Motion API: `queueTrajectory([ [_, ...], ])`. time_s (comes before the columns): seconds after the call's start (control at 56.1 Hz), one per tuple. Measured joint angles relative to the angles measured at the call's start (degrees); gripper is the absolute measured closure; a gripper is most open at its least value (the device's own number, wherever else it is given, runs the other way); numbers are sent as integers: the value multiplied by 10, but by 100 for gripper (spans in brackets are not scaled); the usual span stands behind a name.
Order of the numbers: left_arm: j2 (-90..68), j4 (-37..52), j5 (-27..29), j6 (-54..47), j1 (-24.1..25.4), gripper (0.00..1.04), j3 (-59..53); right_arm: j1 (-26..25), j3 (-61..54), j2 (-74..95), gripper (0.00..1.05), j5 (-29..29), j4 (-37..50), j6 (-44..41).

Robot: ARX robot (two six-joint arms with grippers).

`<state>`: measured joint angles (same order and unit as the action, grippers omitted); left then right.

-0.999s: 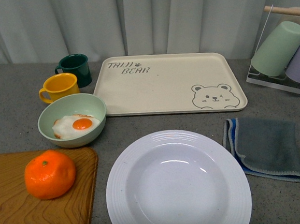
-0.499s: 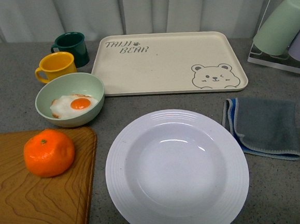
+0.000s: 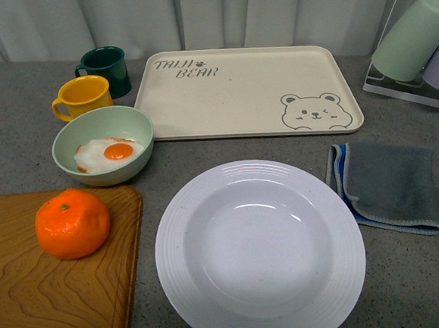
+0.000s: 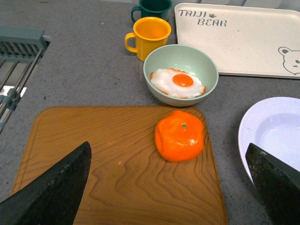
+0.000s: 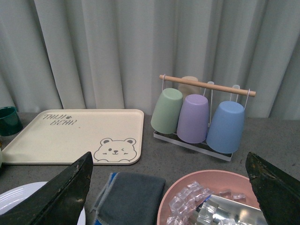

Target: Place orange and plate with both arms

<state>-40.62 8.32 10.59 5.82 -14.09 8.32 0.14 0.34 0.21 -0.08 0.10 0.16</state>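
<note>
The orange (image 3: 72, 223) sits on a wooden board (image 3: 48, 299) at the front left. The plate (image 3: 260, 250), large, white and empty, lies on the grey table to its right. Neither gripper shows in the front view. In the left wrist view my left gripper (image 4: 168, 154) is open and empty above the board, with the orange (image 4: 180, 136) just ahead between the fingers and the plate's rim (image 4: 276, 136) to one side. My right gripper (image 5: 168, 161) is open and empty, held above the table; only an edge of the plate (image 5: 18, 201) shows there.
A pale green bowl (image 3: 102, 139) with a fried egg, a yellow mug (image 3: 83, 97) and a dark green mug (image 3: 105, 69) stand behind the board. A cream bear tray (image 3: 248, 93) lies at the back. A grey cloth (image 3: 388, 185) and a cup rack (image 3: 415, 42) are on the right. A pink bowl of ice (image 5: 206, 197) sits near the right gripper.
One second ago the front view shifted, so the whole scene sits a little higher in the picture. The objects have not moved on the table.
</note>
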Motion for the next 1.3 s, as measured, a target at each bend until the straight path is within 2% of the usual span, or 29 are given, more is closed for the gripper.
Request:
queueTrajectory([
  [0.125,-194,118,-35,9,-4,7,42,0,0,0,9,0,0,0],
  [0.214,-349,142,-59,33,7,7,95,0,0,0,9,0,0,0],
  [0.303,-433,154,-65,35,12,7,126,0,0,0,9,0,0,0],
  [0.41,-503,147,-66,35,17,7,162,0,0,0,9,0,0,0],
  [0.66,-603,101,-110,66,30,7,243,0,0,0,9,0,0,0],
  [0.838,-643,96,-101,63,31,7,262,0,0,0,9,0,0,0],
  [1.052,-645,79,-104,68,26,39,268,0,0,0,9,0,0,0],
  [1.177,-616,72,-102,76,7,46,268,0,0,0,9,0,0,0],
  [1.302,-574,68,-101,92,-37,48,269,0,0,0,9,0,0,0],
])
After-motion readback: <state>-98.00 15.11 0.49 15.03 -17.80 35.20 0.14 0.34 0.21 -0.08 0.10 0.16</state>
